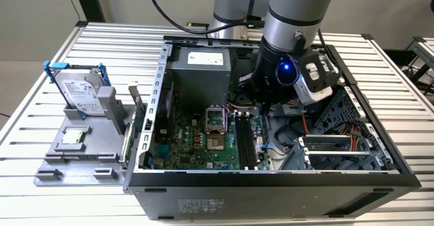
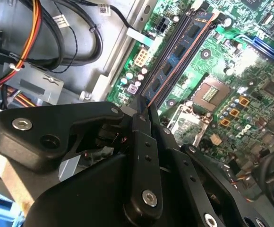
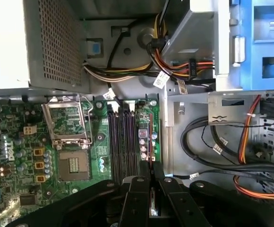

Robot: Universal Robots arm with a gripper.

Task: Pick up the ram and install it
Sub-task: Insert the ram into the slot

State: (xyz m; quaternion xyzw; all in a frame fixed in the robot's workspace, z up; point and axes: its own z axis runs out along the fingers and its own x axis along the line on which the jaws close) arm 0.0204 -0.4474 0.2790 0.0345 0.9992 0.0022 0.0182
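Slatted aluminium forms the table (image 1: 40, 109), on which an open computer case (image 1: 271, 178) lies with its green motherboard (image 1: 196, 144) exposed, and beside it on the exterior view's left stands a grey holder (image 1: 81, 157) carrying a hard drive in a blue frame (image 1: 81, 91) and a small square processor chip (image 1: 73, 137). Inside the case the arm hangs over the memory slots (image 3: 123, 137), its gripper (image 2: 146, 111) with fingers drawn close together on what looks like the thin edge of the ram (image 2: 152, 106), with most of the stick showing beyond them, just above the slots.
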